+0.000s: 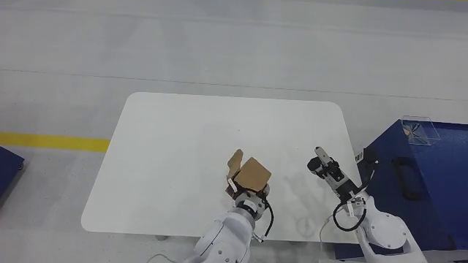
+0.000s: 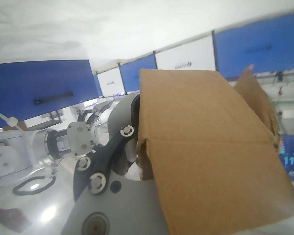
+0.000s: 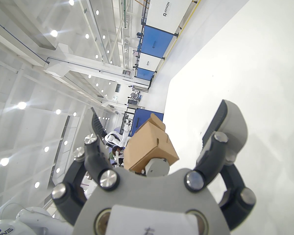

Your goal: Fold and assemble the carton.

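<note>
My left tool [image 1: 247, 188] was clamped on the half-folded carton [image 1: 251, 173] over the near half of the worktop [image 1: 190, 139], my right tool [image 3: 159, 118] apart and empty; I judged that one-sided hold liable to slip.

left arm [image 1: 227, 237]: white rounded shell; black cable loop [image 1: 268, 220] at the wrist
right arm [image 1: 382, 232]: white rounded shell; black wrist cable [image 1: 342, 218] curled in a loop; grey lettering on the shell
right wrist flange [image 2: 79, 139]: silver block with two round screws; black ring behind it; thin white cable with a cable tie [image 2: 11, 121]
right gripper [image 3: 159, 116]: grey base plate; black link bars [image 3: 98, 157] pinned by round silver screws; grey fingers [image 3: 235, 123] faced with black ribbed pads; white label on the base
left gripper [image 1: 248, 188]: same grey plate, black links, silver pins
</note>
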Motion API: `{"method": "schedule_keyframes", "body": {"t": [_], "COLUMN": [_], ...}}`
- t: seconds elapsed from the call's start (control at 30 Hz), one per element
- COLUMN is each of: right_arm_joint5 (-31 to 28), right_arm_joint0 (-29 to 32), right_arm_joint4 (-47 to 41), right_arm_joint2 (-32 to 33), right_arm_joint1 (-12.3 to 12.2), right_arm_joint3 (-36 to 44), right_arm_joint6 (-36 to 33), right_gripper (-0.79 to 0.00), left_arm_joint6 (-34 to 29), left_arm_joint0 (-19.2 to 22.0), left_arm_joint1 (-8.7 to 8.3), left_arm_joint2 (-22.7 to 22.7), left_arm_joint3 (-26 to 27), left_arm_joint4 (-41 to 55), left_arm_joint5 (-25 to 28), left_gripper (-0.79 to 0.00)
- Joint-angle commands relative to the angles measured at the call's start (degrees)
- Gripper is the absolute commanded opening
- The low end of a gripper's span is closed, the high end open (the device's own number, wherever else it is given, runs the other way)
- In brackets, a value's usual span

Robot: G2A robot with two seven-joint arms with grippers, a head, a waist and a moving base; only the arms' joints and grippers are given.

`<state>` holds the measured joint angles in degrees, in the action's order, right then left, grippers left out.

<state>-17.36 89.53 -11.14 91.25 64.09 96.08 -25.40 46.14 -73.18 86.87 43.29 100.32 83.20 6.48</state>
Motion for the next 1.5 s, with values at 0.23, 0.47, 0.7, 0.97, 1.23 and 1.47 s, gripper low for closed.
{"method": "schedule_keyframes", "body": {"t": [0.23,0.47,0.7,0.97,1.23,1.47], "right_arm_joint5": [0.0,0.0,0.0,0.0,0.0,0.0], "right_arm_joint0": [0.0,0.0,0.0,0.0,0.0,0.0], "right_arm_joint4": [0.0,0.0,0.0,0.0,0.0,0.0], "right_arm_joint2": [0.0,0.0,0.0,0.0,0.0,0.0], "right_arm_joint1": [0.0,0.0,0.0,0.0,0.0,0.0], "right_arm_joint3": [0.0,0.0,0.0,0.0,0.0,0.0], "right_arm_joint6": [0.0,0.0,0.0,0.0,0.0,0.0], "right_gripper": [0.0,0.0,0.0,0.0,0.0,0.0], "left_arm_joint6": [19.42,26.48,24.45,24.57,10.27,-16.52], "left_arm_joint0": [7.43,12.77,16.29,13.32,2.06,-5.66], "left_arm_joint1": [3.51,5.56,7.24,7.02,3.27,-0.29], "left_arm_joint2": [0.66,1.79,2.66,3.26,6.46,14.45], "left_arm_joint3": [-9.03,-16.91,-22.96,-10.37,11.74,12.73], "left_arm_joint4": [0.7,0.89,2.39,-9.88,-25.79,-34.99], "left_arm_joint5": [10.83,13.19,12.69,11.63,-11.05,-21.14], "left_gripper": [-0.785,-0.523,0.0,0.0,0.0,0.0]}}
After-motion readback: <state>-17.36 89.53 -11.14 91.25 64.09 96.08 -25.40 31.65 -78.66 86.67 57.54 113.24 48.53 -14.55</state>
